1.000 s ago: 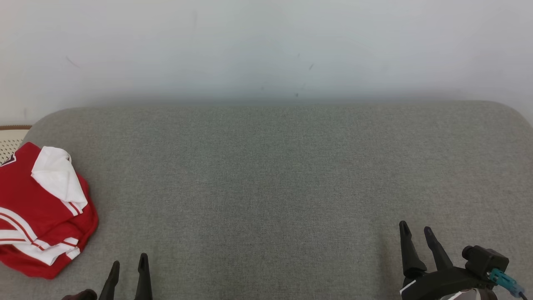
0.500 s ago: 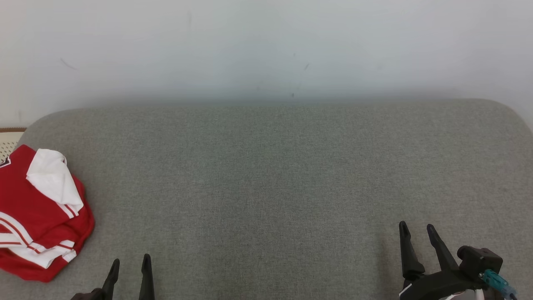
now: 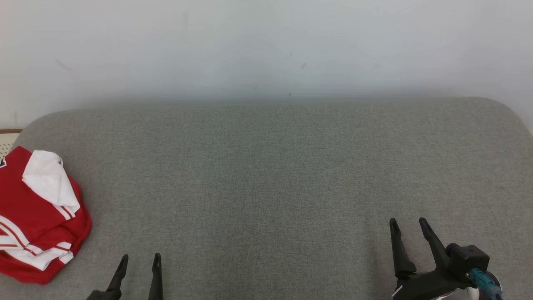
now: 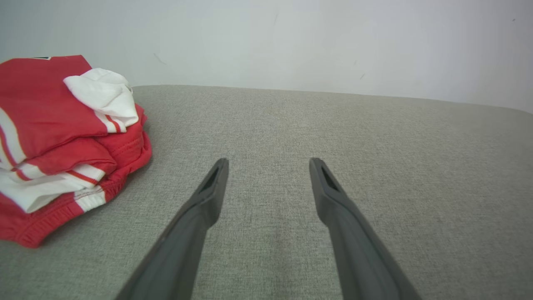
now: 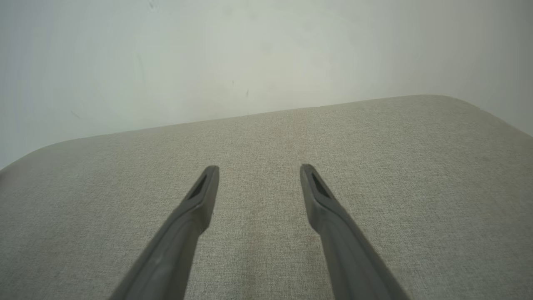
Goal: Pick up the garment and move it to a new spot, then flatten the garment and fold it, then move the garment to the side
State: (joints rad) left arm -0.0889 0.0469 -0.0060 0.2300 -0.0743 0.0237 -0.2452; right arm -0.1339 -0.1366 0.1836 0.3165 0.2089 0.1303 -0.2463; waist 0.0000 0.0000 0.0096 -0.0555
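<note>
Here one garment (image 3: 35, 216), two open grippers.

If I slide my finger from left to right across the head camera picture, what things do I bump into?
Red and white garment → left gripper → right gripper, all over the gray cushion.

The left gripper (image 3: 140, 259) sits low at 7 o'clock in the head view and the right gripper (image 3: 407, 223) at 5 o'clock, a little higher, both pointing roughly toward 12. Each has its two dark fingers (image 4: 202, 206) spread wide apart, the right pair leaning slightly toward 11.
</note>
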